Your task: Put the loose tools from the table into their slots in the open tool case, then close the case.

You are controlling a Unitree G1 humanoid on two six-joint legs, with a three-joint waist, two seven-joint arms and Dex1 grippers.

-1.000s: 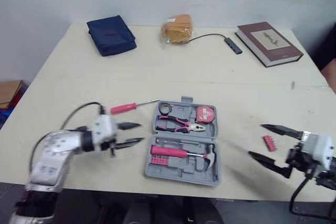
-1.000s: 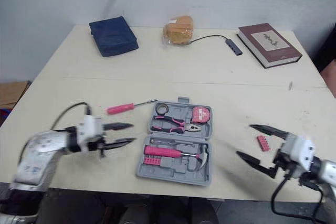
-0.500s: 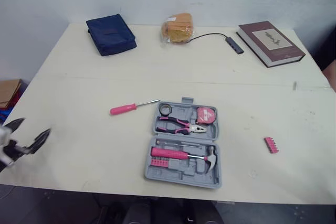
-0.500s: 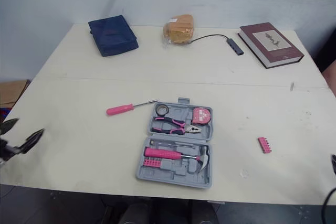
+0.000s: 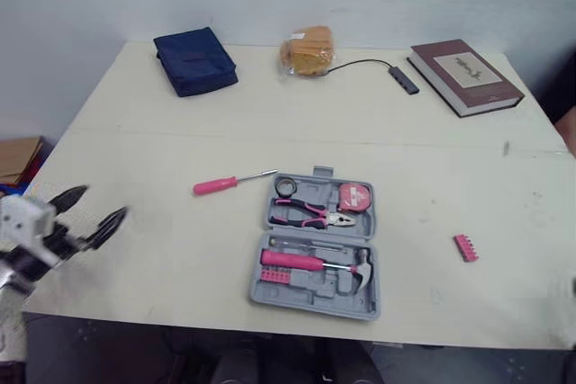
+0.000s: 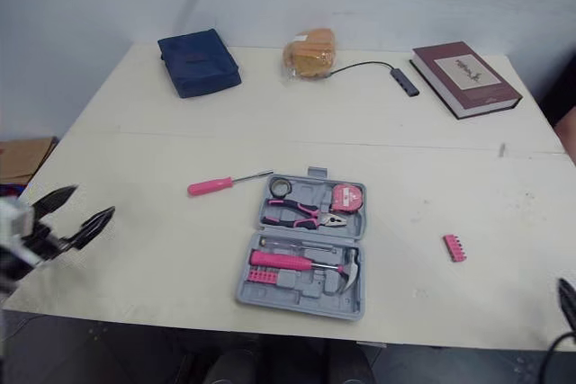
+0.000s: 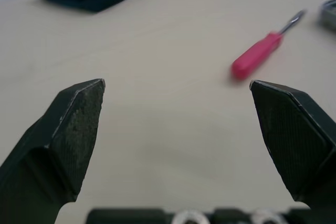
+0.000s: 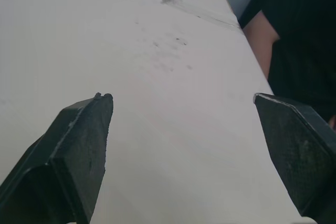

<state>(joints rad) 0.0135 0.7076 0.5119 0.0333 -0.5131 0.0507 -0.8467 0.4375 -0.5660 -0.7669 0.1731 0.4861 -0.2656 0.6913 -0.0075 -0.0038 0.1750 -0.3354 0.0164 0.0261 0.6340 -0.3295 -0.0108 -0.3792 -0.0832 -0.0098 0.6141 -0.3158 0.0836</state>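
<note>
Left eye view: the open tool case point(image 5: 315, 254) lies near the front middle of the table point(image 5: 360, 123), both grey halves flat, with pliers, tape measure and hammer seated in their slots. Two loose items are out. The screwdriver point(image 5: 229, 183) lies just left of the case's far half, its tip pointing at the case and close to it. The small pink bit strip point(image 5: 465, 247) sits well off to the right, alone. The left gripper point(image 5: 101, 202) hangs at the table's left front edge, fingers spread wide and empty, well apart from the screwdriver. The right gripper point(image 8: 182, 98) is likewise wide open over bare tabletop, holding nothing. The screwdriver is probably light and stiff, and its round handle is apt to roll, so it is best taken across the middle of the pink handle, not the thin shaft. The bit strip looks low and slight, so it needs a pinch across its narrow sides and may skid. The case halves are probably hard plastic, so the lid should be pushed at its free edge.
</note>
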